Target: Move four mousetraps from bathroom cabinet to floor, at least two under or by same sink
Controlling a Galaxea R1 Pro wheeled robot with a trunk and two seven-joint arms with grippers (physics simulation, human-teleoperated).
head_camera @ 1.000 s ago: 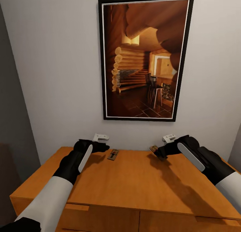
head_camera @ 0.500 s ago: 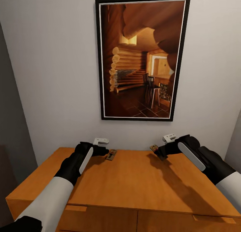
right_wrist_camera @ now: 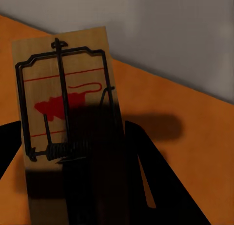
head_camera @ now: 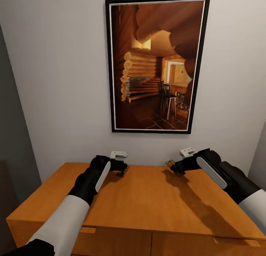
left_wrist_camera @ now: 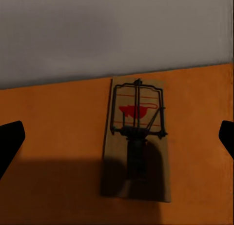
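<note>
Gripping mousetrap (right_wrist_camera: 66, 132) – right gripper (head_camera: 173, 166); left gripper (left_wrist_camera: 117, 137) wide apart over second mousetrap (left_wrist_camera: 137, 139), seemingly untouched.

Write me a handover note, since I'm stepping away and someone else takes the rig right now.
Right end effector: shut on a mousetrap, held just above the cabinet top near the wall.
Left end effector: open, fingertips either side of a second mousetrap lying flat on the cabinet top; not gripped yet.
Done: one trap picked up.
Left: close on the second trap, lift it, carry both to the bathroom floor by the sink, then handle the remaining two.
</note>
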